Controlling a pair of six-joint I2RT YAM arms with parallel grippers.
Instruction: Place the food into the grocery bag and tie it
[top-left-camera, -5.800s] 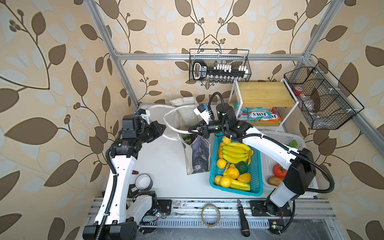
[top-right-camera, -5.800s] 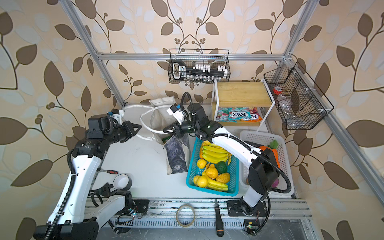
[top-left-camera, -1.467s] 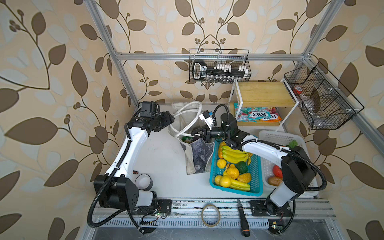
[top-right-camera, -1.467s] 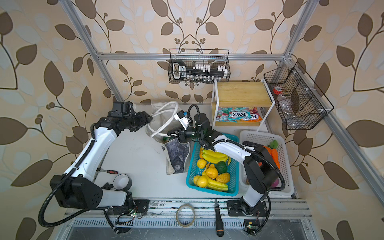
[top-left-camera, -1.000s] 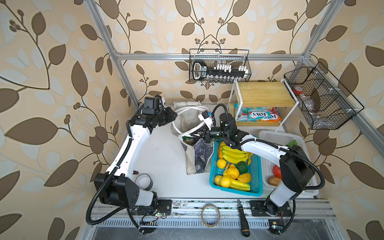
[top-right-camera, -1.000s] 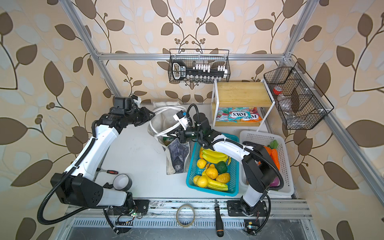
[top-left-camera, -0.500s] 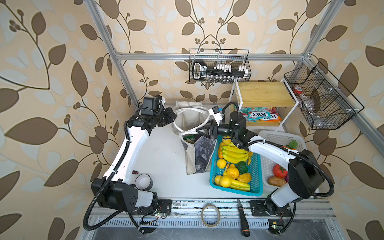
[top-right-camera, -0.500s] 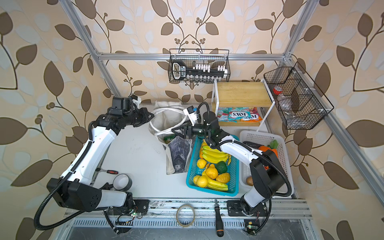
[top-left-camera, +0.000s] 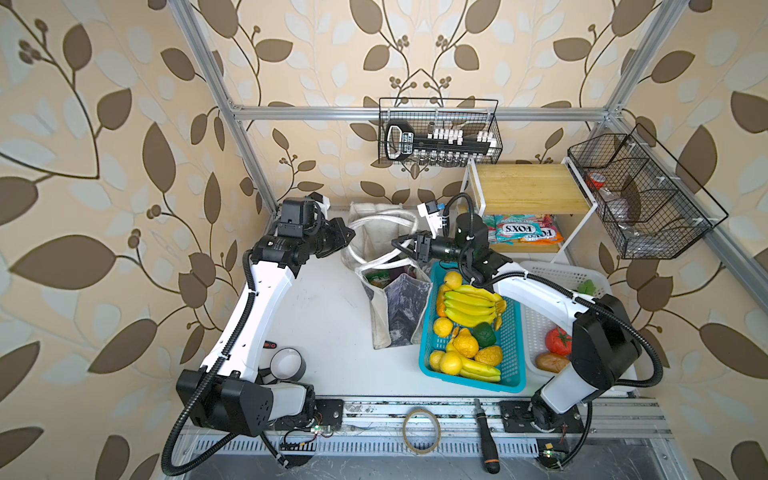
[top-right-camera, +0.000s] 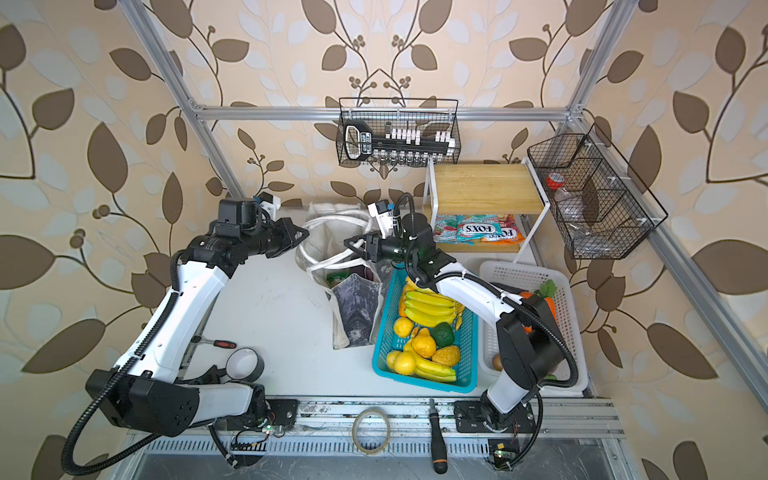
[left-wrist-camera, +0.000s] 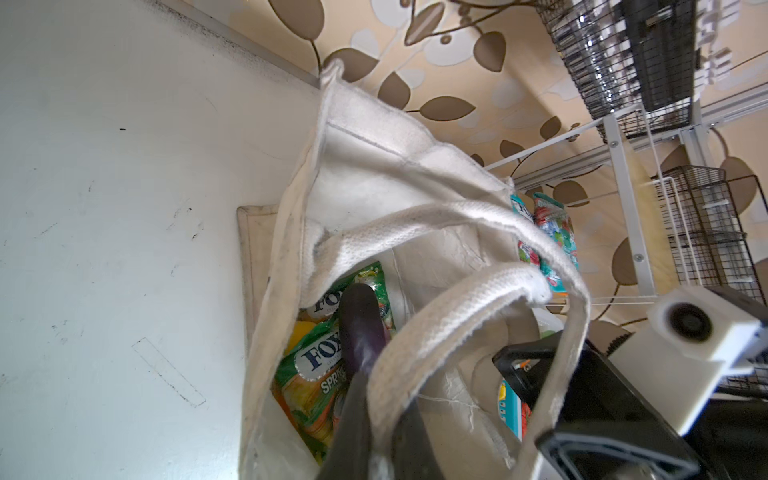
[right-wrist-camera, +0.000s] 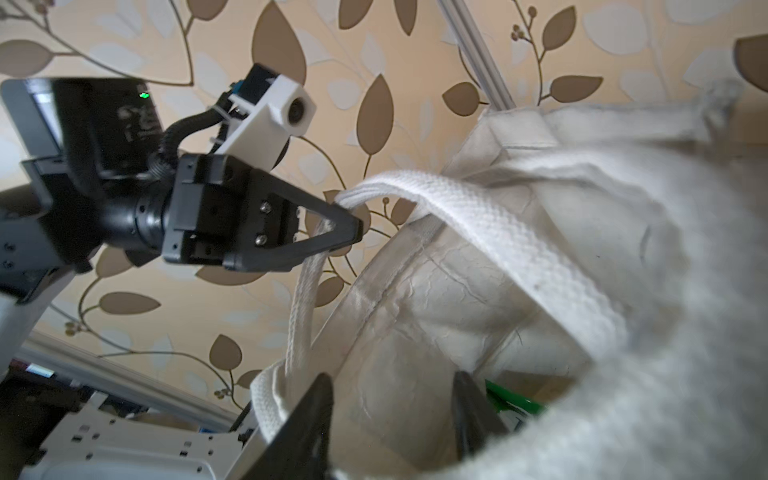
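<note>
The grocery bag (top-left-camera: 399, 309) stands upright, long axis vertical, mouth upward; left gripper (right-wrist-camera: 354, 227) clamped on its strap handle (right-wrist-camera: 498, 235), right gripper (top-left-camera: 400, 248) with jaws apart.

Mock kitchen corner inside a robotics lab rig; leaf-print wallpaper (top-left-camera: 104, 166) behind a bare aluminium frame (top-left-camera: 316, 112); hanging wire rack (top-left-camera: 440, 137); toy produce in blue basket (top-left-camera: 516, 353); screwdriver (top-left-camera: 484, 432), tape roll (top-left-camera: 404, 430) on mounting rail (top-left-camera: 374, 409).

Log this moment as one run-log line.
phase: tying | left hand: shut on strap handle | right hand: open, at grocery bag | snack packets, eggplant: in bag
</note>
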